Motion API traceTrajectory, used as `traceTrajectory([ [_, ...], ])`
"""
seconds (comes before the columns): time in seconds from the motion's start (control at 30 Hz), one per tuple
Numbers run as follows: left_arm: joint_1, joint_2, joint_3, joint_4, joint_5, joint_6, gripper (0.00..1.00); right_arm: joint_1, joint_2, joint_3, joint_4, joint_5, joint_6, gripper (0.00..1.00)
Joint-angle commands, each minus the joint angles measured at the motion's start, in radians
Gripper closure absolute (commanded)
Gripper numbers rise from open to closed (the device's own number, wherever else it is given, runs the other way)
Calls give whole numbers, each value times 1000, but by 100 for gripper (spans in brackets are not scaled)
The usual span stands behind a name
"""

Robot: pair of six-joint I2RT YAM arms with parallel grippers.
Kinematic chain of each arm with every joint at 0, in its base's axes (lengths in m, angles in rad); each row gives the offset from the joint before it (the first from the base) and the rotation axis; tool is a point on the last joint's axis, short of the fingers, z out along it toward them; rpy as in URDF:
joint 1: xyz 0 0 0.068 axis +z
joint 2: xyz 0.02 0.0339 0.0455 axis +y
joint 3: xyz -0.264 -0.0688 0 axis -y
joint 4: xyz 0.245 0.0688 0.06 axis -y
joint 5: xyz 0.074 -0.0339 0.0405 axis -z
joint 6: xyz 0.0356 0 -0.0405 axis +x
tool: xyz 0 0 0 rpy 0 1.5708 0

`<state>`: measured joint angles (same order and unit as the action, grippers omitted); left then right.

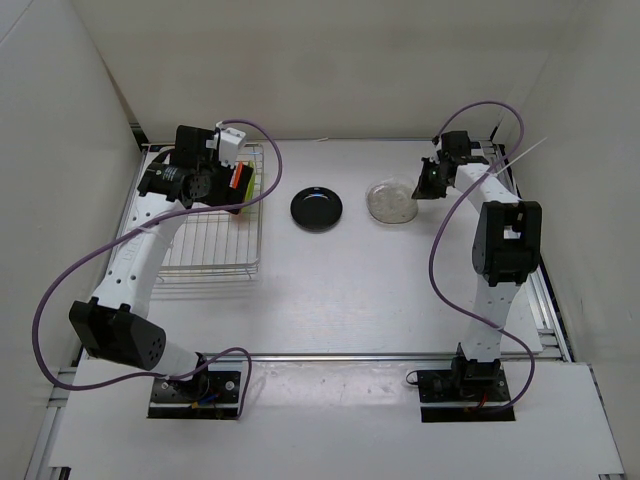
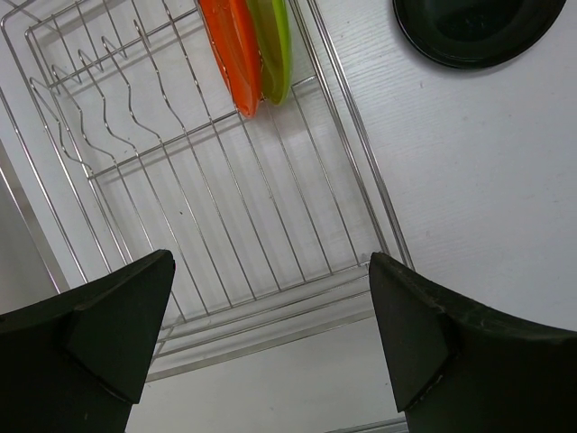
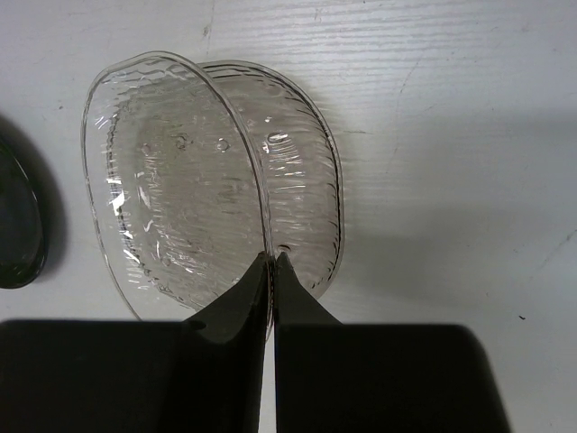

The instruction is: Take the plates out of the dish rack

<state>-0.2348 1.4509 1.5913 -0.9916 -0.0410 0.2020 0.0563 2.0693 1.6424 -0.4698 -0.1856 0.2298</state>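
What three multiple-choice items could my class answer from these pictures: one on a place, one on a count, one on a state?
1. Where does the black plate lie?
A) on the table, between the dish rack and the clear plate
B) standing in the rack
C) on top of the clear plate

2. How many plates stand in the dish rack?
A) one
B) four
C) two

3. How is the left claw?
A) shut on a plate
B) open, holding nothing
C) shut on a rack wire

Answers:
1 A: the top view shows it flat on the table between the two.
2 C: only the orange plate and the lime green plate stand there, side by side.
3 B: its fingers stand wide apart above the rack with nothing between them.
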Motion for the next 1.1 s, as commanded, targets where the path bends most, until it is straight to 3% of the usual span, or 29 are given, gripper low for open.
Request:
traceTrajectory([
  [0.0,2,-57,9,-5,26,5,0,-6,-2,-6,31,2,13,99],
  [0.67,2,-84,9,-33,82,14,0,-6,9,-4,31,20,31,87],
  [0.8,2,-84,9,-33,101,14,0,-15,18,22,10,-15,20,79],
  [0.93,2,-84,18,-42,110,14,0,-15,18,31,0,-47,20,59],
  [1.03,2,-84,9,-42,110,24,0,-15,18,52,-9,-48,20,52],
  [1.07,2,-84,9,-42,110,24,0,-15,18,53,-9,-48,20,43],
])
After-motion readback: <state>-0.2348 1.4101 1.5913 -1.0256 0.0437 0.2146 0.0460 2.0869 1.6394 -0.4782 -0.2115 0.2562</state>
